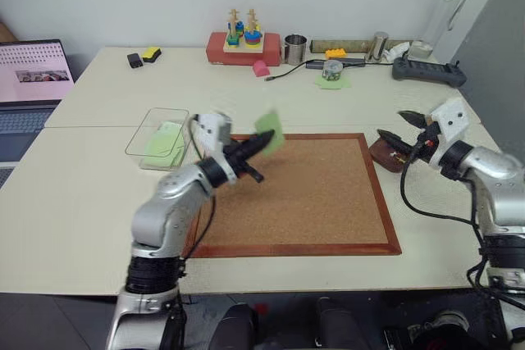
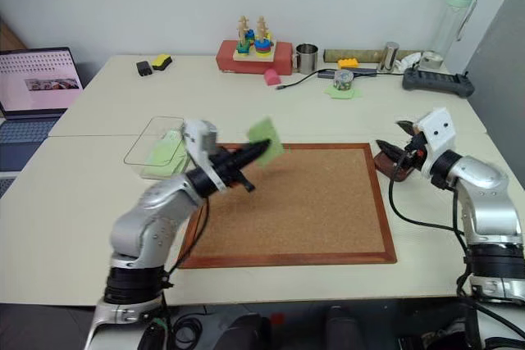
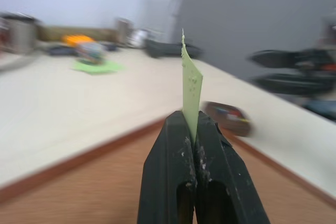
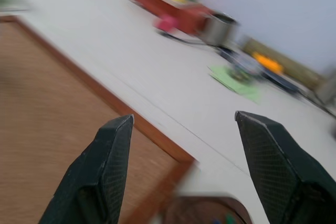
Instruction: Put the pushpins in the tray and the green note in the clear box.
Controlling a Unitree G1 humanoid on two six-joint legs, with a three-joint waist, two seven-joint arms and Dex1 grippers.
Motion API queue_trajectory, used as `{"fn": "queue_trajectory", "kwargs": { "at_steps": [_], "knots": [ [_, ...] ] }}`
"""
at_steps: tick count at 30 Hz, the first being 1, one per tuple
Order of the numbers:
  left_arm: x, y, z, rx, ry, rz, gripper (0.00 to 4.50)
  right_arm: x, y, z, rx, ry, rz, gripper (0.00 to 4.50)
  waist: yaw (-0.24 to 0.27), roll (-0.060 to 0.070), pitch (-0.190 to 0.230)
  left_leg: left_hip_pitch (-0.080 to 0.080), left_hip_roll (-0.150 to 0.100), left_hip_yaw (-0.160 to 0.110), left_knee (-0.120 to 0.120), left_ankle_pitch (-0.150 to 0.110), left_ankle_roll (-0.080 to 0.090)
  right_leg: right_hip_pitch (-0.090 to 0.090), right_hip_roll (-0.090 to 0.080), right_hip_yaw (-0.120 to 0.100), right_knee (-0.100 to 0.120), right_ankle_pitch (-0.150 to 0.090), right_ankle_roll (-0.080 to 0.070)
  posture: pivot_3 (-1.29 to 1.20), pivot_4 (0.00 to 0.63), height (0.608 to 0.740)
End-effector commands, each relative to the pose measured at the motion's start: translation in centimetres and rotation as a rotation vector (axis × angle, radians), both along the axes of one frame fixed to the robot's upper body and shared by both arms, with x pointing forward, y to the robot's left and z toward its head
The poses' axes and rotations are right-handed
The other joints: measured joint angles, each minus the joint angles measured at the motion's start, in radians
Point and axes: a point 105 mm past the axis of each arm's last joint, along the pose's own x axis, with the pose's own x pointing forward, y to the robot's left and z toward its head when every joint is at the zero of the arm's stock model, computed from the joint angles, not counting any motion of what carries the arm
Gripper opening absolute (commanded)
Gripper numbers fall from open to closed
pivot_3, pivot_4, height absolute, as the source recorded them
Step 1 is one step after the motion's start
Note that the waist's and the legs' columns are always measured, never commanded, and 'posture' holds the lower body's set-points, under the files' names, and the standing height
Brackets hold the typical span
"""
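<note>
My left gripper (image 1: pixel 261 146) is shut on the green note (image 1: pixel 269 128), holding it in the air over the far left corner of the corkboard (image 1: pixel 303 194). The left wrist view shows the note (image 3: pixel 191 85) edge-on, pinched between the black fingers (image 3: pixel 170 145). The clear box (image 1: pixel 168 111) stands left of the board with a green sheet lying inside. My right gripper (image 1: pixel 399 127) hangs open well above the dark brown tray (image 1: pixel 384 156), nothing between its fingers (image 4: pixel 113 145). Small coloured specks lie in the tray (image 3: pixel 228 118), too blurred to tell whether they are pushpins.
A laptop (image 1: pixel 29 79) sits at the left table edge. Along the far edge stand a red toy block (image 1: pixel 243 43), a metal cup (image 1: pixel 295 48), a tape roll on a green sheet (image 1: pixel 332 74), a power strip (image 1: pixel 426 70) and a bottle (image 1: pixel 447 6).
</note>
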Motion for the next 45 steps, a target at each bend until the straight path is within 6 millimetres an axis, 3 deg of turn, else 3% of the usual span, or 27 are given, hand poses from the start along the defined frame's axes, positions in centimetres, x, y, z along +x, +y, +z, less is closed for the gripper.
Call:
{"fn": "queue_trajectory", "kwargs": {
  "at_steps": [1,4,7,12,18,22,33,36,40,42,45],
  "knots": [
    [0.6,4.4,3.0,0.065,-0.138,0.221,0.00,-3.3,4.0,2.0,-0.049,0.001,0.267,3.24,0.000,0.000,0.000,0.000,0.000,-0.001,0.000,0.000,0.000,0.000,0.000,0.000,0.000,0.000,0.000,0.00,0.150,0.740],
    [1.4,8.1,3.5,0.136,-0.144,0.394,0.00,-3.8,5.6,3.0,-0.048,0.021,0.334,3.24,0.003,-0.001,0.001,0.000,0.000,-0.001,0.001,0.000,0.000,0.000,-0.001,0.000,0.000,0.000,0.000,0.00,0.150,0.740],
    [2.0,11.2,2.7,0.231,-0.113,0.526,0.00,-3.8,6.5,3.1,-0.043,0.045,0.366,3.24,0.004,-0.001,0.001,0.000,0.000,-0.002,0.001,0.000,0.000,0.000,-0.001,0.000,-0.001,0.000,0.000,0.00,0.150,0.740],
    [2.6,13.6,1.8,0.325,-0.087,0.638,0.00,-4.0,6.9,2.2,-0.064,0.088,0.396,3.24,0.009,-0.002,0.001,-0.002,0.000,-0.003,0.000,0.000,0.000,-0.001,-0.001,-0.001,-0.001,0.000,0.000,0.00,0.150,0.740],
    [3.4,14.4,0.5,0.355,-0.038,0.679,0.00,-4.4,7.1,1.8,-0.065,0.110,0.407,3.24,0.010,-0.002,0.001,-0.002,0.000,-0.003,0.000,-0.001,-0.002,-0.002,-0.002,0.000,-0.001,0.000,0.000,0.00,0.150,0.740],
    [3.6,15.1,0.6,0.351,-0.038,0.723,0.52,-4.5,6.9,1.7,-0.067,0.115,0.399,3.32,0.010,-0.002,0.001,-0.002,0.000,-0.004,0.000,-0.001,-0.002,-0.002,-0.002,-0.001,-0.001,0.000,0.000,0.00,0.150,0.740],
    [2.8,15.0,1.4,0.329,-0.052,0.687,2.81,-4.5,6.1,1.6,-0.074,0.122,0.363,3.32,0.009,-0.003,0.001,-0.002,0.000,-0.003,0.000,-0.001,-0.002,-0.002,-0.002,0.000,-0.001,0.000,0.000,0.00,0.150,0.740],
    [2.0,15.1,2.2,0.386,-0.065,0.634,3.38,-4.3,4.9,1.6,-0.078,0.131,0.317,3.32,0.008,-0.003,0.002,-0.002,0.000,-0.003,0.000,-0.001,-0.002,-0.002,-0.002,0.000,-0.001,0.000,0.000,0.00,0.150,0.740],
    [0.0,15.0,1.7,0.529,-0.004,0.443,3.38,-4.4,2.5,0.9,-0.105,0.174,0.238,3.32,0.006,-0.003,0.002,-0.003,0.000,-0.003,-0.001,-0.002,-0.003,-0.003,-0.002,0.000,-0.001,0.000,0.000,0.00,0.150,0.740],
    [-2.5,14.5,0.8,0.674,0.008,0.276,3.38,-4.7,0.9,0.5,-0.132,0.206,0.194,3.32,0.003,-0.003,0.002,-0.003,0.001,-0.003,-0.001,-0.002,-0.003,-0.004,-0.002,0.000,-0.001,0.000,0.000,0.00,0.150,0.740],
    [-5.3,18.1,-0.4,0.825,0.112,0.221,3.38,-5.0,-3.2,-0.6,-0.207,0.272,0.085,3.32,0.001,-0.002,0.002,-0.004,0.001,0.001,-0.002,-0.003,-0.003,-0.007,-0.002,0.003,-0.001,-0.001,-0.002,0.00,0.150,0.740]
  ]
}}
